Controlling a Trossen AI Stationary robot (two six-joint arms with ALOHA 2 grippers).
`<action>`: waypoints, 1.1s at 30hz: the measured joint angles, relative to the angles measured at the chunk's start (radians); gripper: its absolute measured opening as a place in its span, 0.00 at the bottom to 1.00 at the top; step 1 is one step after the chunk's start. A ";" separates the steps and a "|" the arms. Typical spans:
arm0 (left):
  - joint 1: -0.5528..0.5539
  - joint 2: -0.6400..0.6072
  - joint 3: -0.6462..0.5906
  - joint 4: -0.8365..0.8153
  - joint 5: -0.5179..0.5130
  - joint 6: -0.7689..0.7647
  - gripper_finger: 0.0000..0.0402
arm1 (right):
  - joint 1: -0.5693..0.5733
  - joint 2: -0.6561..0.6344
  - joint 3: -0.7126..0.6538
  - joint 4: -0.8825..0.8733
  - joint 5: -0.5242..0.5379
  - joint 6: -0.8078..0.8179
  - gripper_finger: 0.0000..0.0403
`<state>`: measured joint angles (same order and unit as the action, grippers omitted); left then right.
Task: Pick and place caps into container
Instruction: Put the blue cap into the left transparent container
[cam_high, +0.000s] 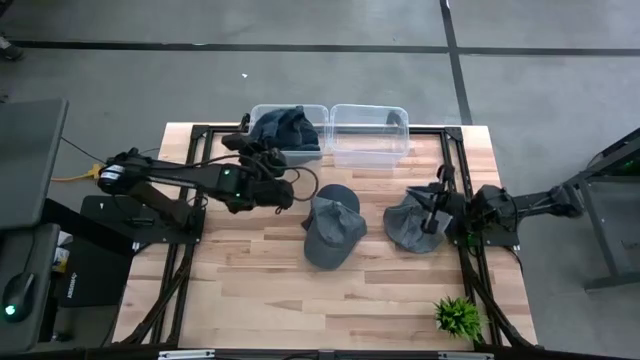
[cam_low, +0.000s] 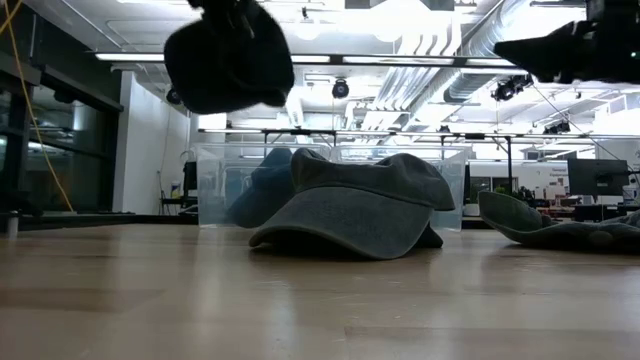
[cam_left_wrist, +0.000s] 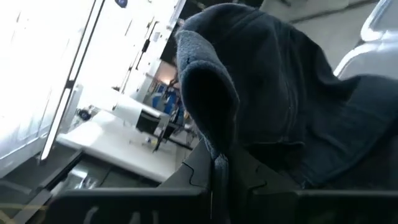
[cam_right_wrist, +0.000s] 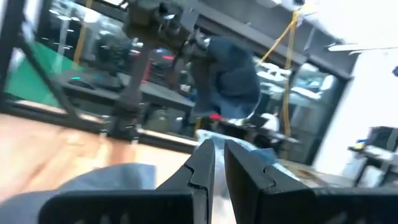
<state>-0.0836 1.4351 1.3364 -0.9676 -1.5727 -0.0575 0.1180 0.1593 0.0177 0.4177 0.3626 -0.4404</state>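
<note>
The work surface is a pale butcher-block wooden table (cam_high: 270, 290) with black frame rails along both sides, standing on a grey concrete floor crossed by dark lines; a small green plant (cam_high: 458, 316) sits at the near right corner. The low view shows a large open room behind, with white ceiling ducts, strip lights and glazed walls. 2 clear plastic containers (cam_high: 368, 133) stand side by side at the far edge; the left one already holds a dark navy cap (cam_high: 283, 128). A slate grey cap (cam_high: 333, 231) lies mid-table, crown up and soft, its brim toward the near edge. Another grey cap (cam_high: 408, 225) lies to the right, flattened. The left gripper (cam_high: 268, 160) is raised just in front of the left container, its fingers clamped on a dark navy held cap (cam_low: 228, 58) hanging crumpled in the air. The right gripper (cam_right_wrist: 216, 163) hovers over the right-hand cap, fingers nearly together and holding nothing. No legible writing or brand marks appear.
</note>
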 joint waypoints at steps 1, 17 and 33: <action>0.016 0.001 -0.008 -0.003 0.007 -0.003 0.03 | -0.016 0.017 0.000 0.033 -0.001 -0.017 0.08; 0.155 0.074 -0.012 0.127 -0.004 0.084 0.03 | -0.536 0.590 0.302 0.241 -0.411 -0.067 0.25; 0.073 0.096 -0.013 0.166 0.000 0.238 0.03 | -0.625 1.207 0.989 -0.183 -0.661 -0.141 0.57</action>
<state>-0.0108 1.5307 1.3235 -0.8021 -1.5730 0.1806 -0.5071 1.3662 1.0071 0.2350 -0.2984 -0.5814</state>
